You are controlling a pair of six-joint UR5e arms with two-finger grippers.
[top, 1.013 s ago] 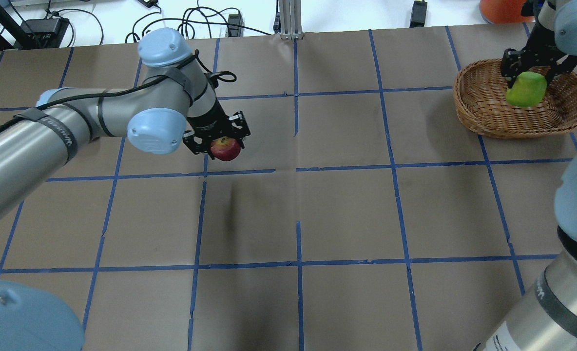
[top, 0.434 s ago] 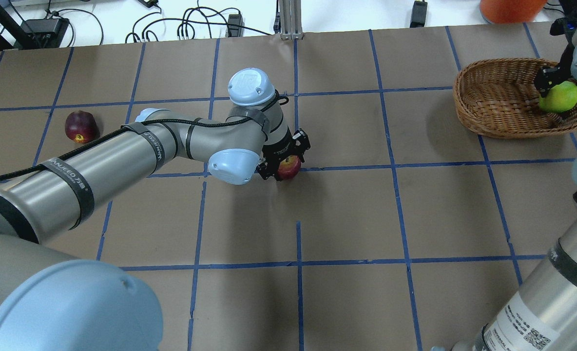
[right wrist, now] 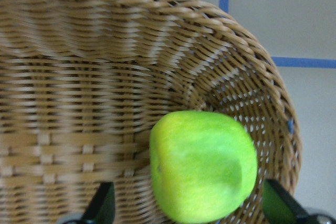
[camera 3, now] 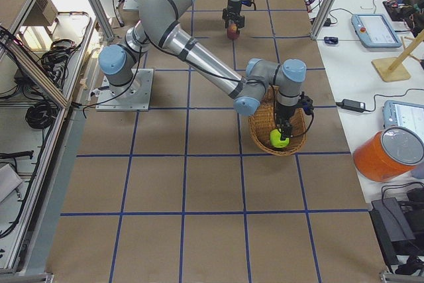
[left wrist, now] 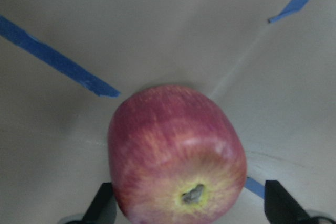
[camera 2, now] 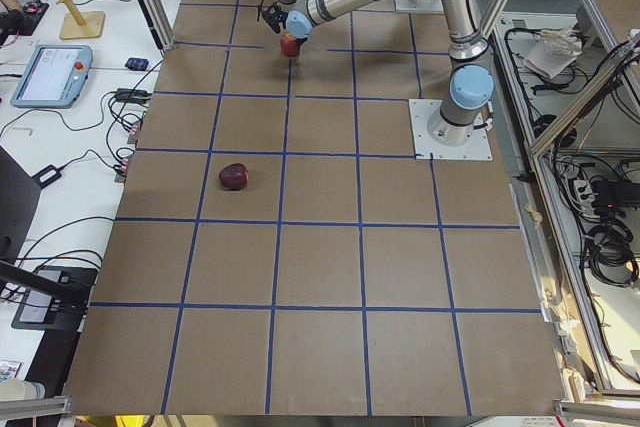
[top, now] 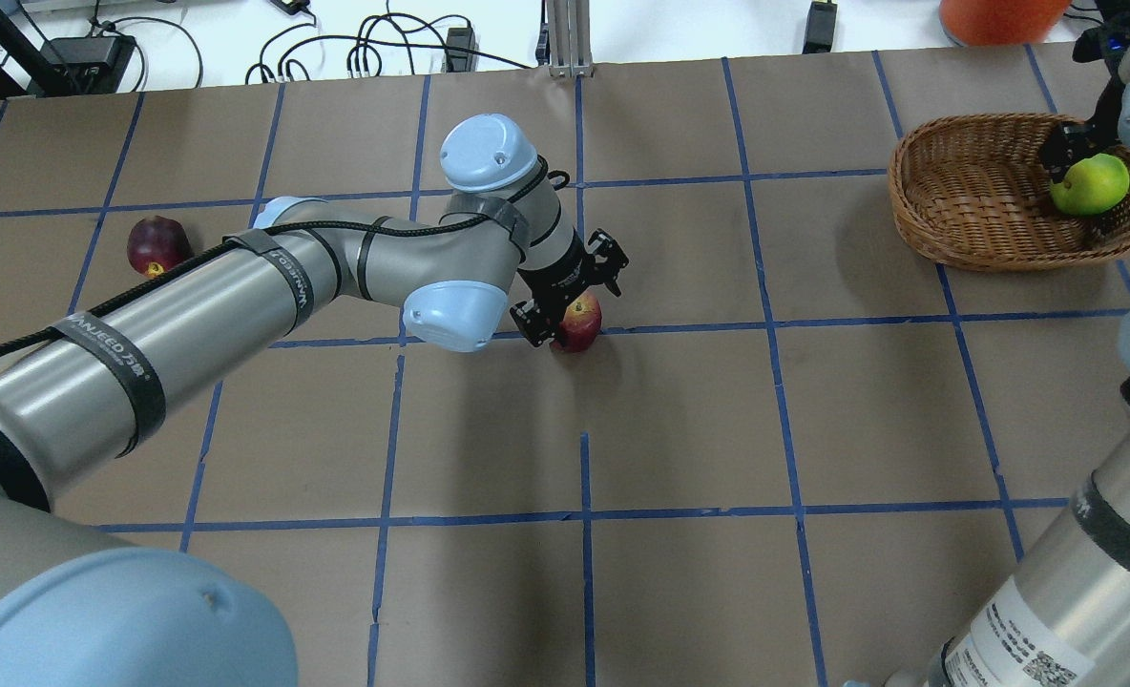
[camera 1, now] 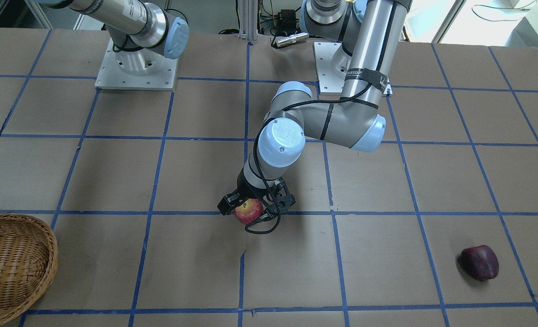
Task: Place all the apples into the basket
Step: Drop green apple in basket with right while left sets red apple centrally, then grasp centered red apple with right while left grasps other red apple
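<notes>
The red apple with a yellowish top (top: 576,322) rests on the table near the middle, on a blue tape line. My left gripper (top: 575,301) stands open around it; in the left wrist view the fingers (left wrist: 102,208) are clear of the apple (left wrist: 176,156). The lime-green apple (top: 1090,184) lies in the wicker basket (top: 956,191) at its right end. My right gripper (top: 1080,156) hangs open just above it, fingers (right wrist: 102,205) apart from the apple (right wrist: 202,174). The maroon apple (top: 156,245) lies alone at the far left, at the lower right in the front view (camera 1: 479,262).
An orange container (top: 994,14) stands beyond the basket. A metal post (top: 565,38) and cables sit at the table's far edge. The left arm's forearm (top: 240,305) stretches over the table between the maroon apple and the red apple.
The left arm carried the red apple rightward to the table's middle, lowered it and opened. The right gripper moved the green apple to the basket's right end and let it go.
</notes>
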